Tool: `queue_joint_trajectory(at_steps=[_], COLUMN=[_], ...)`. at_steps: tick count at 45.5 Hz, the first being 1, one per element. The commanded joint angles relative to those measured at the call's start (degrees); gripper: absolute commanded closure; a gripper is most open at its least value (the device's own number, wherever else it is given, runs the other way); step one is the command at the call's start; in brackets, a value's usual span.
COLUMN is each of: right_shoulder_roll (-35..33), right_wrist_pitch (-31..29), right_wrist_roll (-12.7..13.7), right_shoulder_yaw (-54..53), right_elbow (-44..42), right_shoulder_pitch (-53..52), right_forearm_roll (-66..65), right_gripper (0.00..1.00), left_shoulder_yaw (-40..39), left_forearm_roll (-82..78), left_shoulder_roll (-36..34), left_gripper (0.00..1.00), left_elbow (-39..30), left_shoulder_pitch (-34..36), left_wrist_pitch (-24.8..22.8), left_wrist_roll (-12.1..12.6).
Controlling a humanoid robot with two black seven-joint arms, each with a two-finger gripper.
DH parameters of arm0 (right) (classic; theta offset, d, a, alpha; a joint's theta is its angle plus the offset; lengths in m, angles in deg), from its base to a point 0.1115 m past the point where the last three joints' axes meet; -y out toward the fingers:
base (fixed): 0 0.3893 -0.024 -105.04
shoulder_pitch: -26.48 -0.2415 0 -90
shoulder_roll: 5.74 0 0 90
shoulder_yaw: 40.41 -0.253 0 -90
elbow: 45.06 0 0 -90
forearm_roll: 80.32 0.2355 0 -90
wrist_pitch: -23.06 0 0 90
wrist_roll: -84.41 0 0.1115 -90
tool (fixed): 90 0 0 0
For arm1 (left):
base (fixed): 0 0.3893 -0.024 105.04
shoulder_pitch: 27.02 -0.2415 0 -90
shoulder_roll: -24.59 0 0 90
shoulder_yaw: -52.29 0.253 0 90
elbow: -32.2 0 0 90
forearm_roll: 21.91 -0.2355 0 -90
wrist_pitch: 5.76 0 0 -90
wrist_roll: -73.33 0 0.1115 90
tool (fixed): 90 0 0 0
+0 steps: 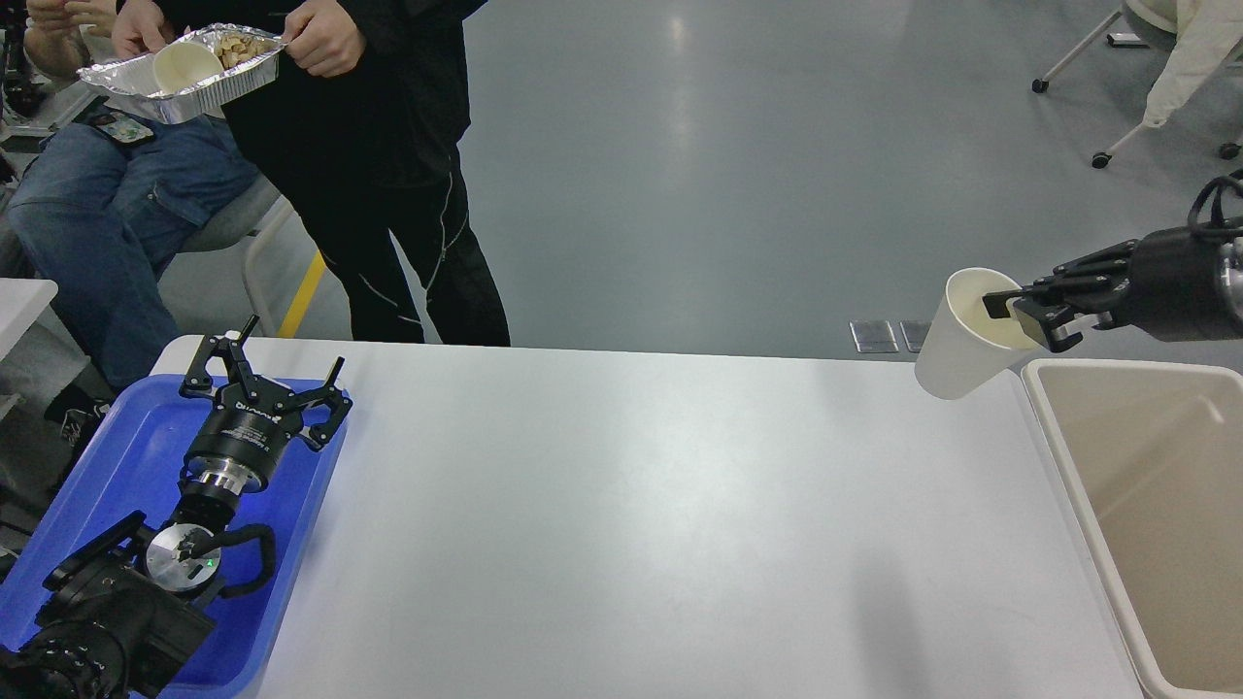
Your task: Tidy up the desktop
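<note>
The desktop (621, 524) is a wide white-grey tabletop across the lower view. My right gripper (1020, 316) comes in from the right and is shut on the rim of a white paper cup (961, 340), one finger inside it. The cup hangs tilted in the air above the table's far right corner, just left of the beige bin (1068, 456). My left gripper (264, 374) is open and empty, its fingers spread, hovering over the blue tray (107, 456) at the left.
A person in black (388, 165) stands at the table's far left edge holding a foil tray with a cup in it (184, 68). Another person sits at the far left. Wheeled chair legs (1117, 126) stand on the floor at the top right.
</note>
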Motion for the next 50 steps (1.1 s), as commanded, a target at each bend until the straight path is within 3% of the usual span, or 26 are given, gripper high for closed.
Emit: queue_joint_trajectory(at_steps=[1,22,50], right_shoulder_roll=[-0.8,-4.5,-6.4], right_wrist_pitch=[-0.2,0.8,5.8], right_wrist_roll=[0.0,0.1,0.0], right_shoulder_yaw=[-0.6,-0.9,-1.0], right_elbow=[-0.1,-3.4,-18.7], right_shoulder_pitch=[-0.1,2.4,9.1], right_forearm_roll=[0.1,3.8,22.7], right_gripper=[1.0,1.0,1.0], left_shoulder_yaw=[0.0,0.0,0.0], left_forearm_roll=[0.0,0.0,0.0], left_shoulder_roll=[0.0,0.0,0.0], left_gripper=[0.0,0.0,0.0], left_elbow=[0.0,0.0,0.0], left_shoulder_pitch=[0.0,0.0,0.0], left_wrist_pitch=[0.0,0.0,0.0], left_wrist_roll=[0.0,0.0,0.0])
